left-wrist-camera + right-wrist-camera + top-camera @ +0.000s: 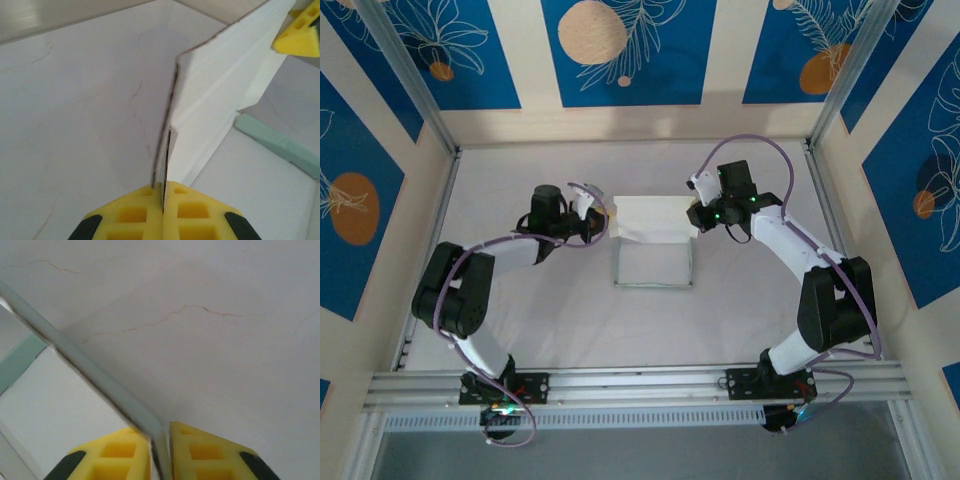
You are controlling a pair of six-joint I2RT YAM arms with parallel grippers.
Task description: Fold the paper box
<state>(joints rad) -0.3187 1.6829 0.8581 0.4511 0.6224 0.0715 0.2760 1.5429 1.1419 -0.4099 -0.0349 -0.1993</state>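
The paper box [653,262] is thin, smooth card, white with a pale green cast; it lies at the middle of the table [520,320], nearer the far edge than the near one; its flat rectangular base has low folded rims, and one broad flap stands up along the far side. The table is matte white, crossed by fine brownish hairline cracks; there is open surface between the box and the near edge and both side edges.

From above, the left gripper [603,220] meets the flap's left end and the right gripper [694,215] its right end. The left wrist view gives what the top cannot: the ribbed yellow left gripper [163,200] pinched tight on the card's [225,85] edge, with the creases sharp, and a yellow fingertip [300,37] of the other arm at the flap's far corner. In the right wrist view the card [90,370] runs edge-on between the right gripper [161,450]; its jaws stand narrow; whether they grip I cannot tell.
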